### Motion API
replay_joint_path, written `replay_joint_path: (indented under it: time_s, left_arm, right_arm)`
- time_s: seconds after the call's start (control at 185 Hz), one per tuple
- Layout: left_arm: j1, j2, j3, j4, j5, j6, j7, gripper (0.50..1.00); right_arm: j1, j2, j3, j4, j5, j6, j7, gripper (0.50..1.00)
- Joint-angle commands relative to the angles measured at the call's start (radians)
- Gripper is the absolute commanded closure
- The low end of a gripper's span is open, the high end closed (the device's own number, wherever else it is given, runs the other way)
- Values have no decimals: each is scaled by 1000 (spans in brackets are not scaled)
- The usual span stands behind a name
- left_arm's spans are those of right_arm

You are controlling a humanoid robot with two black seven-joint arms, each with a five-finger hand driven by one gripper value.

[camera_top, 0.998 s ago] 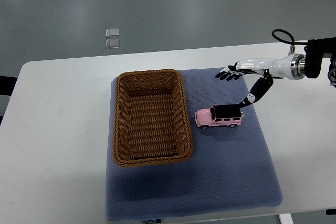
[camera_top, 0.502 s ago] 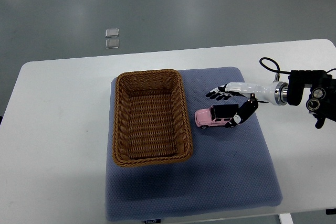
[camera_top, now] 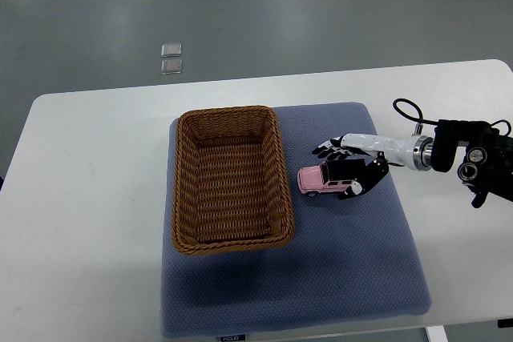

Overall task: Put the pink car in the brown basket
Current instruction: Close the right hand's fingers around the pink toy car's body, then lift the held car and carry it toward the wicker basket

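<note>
Right hand (camera_top: 346, 168) spread around pink car (camera_top: 330, 179), fingers above, thumb below, not clamped; car on blue mat (camera_top: 337, 262), just right of empty brown basket (camera_top: 230, 179).

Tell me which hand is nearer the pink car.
Right. The right hand is at the pink car, fingers above its roof and thumb at its rear end. The left hand is out of view.

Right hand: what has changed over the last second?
The right hand came in leftward and lower from the mat's far right edge and now brackets the pink car, fingers spread, no firm grasp visible. Car, brown basket and blue mat stayed put.
</note>
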Motion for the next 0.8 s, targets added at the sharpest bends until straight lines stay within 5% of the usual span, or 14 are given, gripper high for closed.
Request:
replay_joint_path:
  time_s: [0.0, 0.232, 0.324, 0.793]
  left_arm:
    - [0, 0, -1, 1, 0, 0, 0, 500]
    - [0, 0, -1, 1, 0, 0, 0, 500]
    - [0, 0, -1, 1, 0, 0, 0, 500]
    - [0, 0, -2, 2, 0, 0, 0, 500]
  right_arm:
    - [-5, 2, -3, -1, -17, 0, 2, 750]
    - [-27, 0, -6, -14, -80, -5, 20, 863]
    - [-30, 0, -6, -18, -106, -21, 31, 1000]
    - [87, -104, 77, 5, -25, 55, 45, 1000]
